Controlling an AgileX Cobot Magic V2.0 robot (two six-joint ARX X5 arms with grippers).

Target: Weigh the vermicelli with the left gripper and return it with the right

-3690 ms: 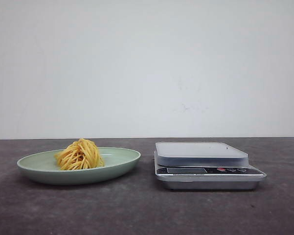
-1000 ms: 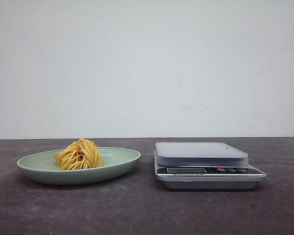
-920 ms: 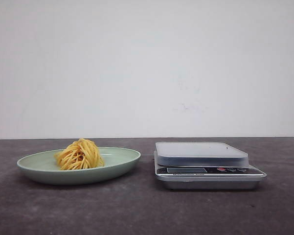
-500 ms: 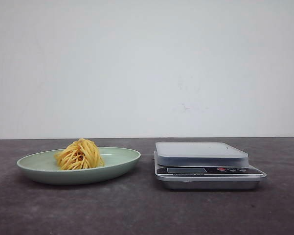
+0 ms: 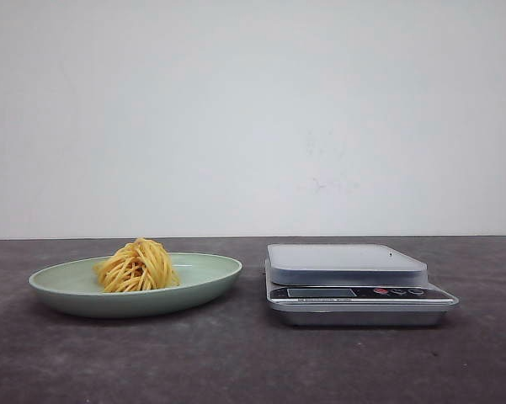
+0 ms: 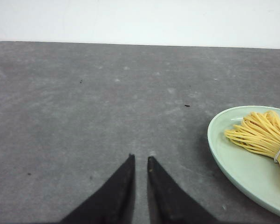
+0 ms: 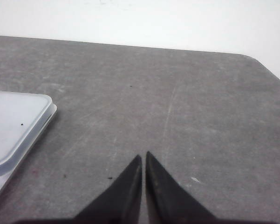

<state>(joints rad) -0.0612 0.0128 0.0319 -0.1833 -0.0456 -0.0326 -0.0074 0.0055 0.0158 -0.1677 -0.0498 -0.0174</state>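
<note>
Nothing has moved since the earlier frames: vermicelli (image 5: 138,265), plate (image 5: 210,282) and scale (image 5: 354,286) sit just as they did.

My left gripper (image 6: 140,161) hangs over bare counter (image 5: 236,362), its tips nearly together with a thin gap and nothing between them; in its own view the plate lies off toward 3 o'clock. My right gripper (image 7: 143,158) is likewise almost closed on nothing, over the counter, with the scale's corner toward 9 o'clock.

As for progress, the vermicelli lies in a bundle on the plate, at 9 o'clock of the scale in the front view, and the scale's platform is bare. That fits two stages alike: the bundle waiting to go onto the scale, or already weighed and set back. I cannot tell which from this.

Count: one bundle of vermicelli, one plate, one scale, two grippers.
</note>
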